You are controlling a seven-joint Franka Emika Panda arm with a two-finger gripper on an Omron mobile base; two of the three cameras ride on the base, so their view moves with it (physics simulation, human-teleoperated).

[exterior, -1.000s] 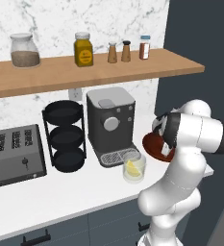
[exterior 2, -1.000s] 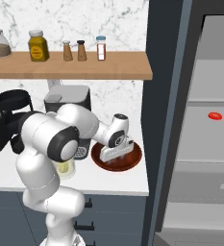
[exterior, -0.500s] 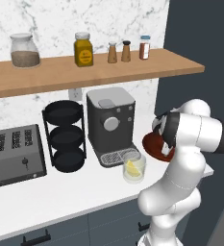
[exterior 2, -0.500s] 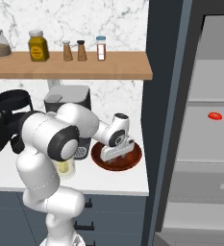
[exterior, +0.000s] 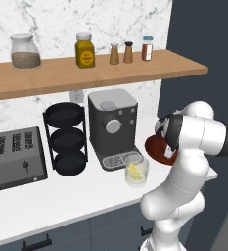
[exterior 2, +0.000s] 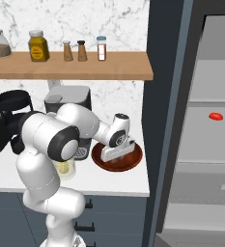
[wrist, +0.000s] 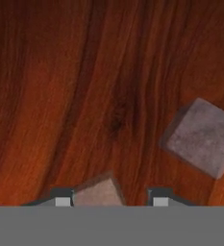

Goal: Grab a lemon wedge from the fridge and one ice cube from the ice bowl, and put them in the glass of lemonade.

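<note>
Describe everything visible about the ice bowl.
The ice bowl is a shallow, round, reddish-brown dish with streaky wood grain. It sits upright on the white counter beside the coffee machine, near the fridge. The gripper reaches down into it. Two pale greyish ice cubes lie on its floor: one between the fingertips, another off to the side.

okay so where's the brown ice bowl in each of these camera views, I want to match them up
Left base view: the ice bowl sits right of centre on the counter, partly behind the arm.
Right base view: it sits at centre, under the pincer.
Hand view: its wood-grain floor spreads across the picture, with one ice cube at right and another between the fingertips.
Shared landmark: the glass of lemonade, near the bowl in both base views.
</note>
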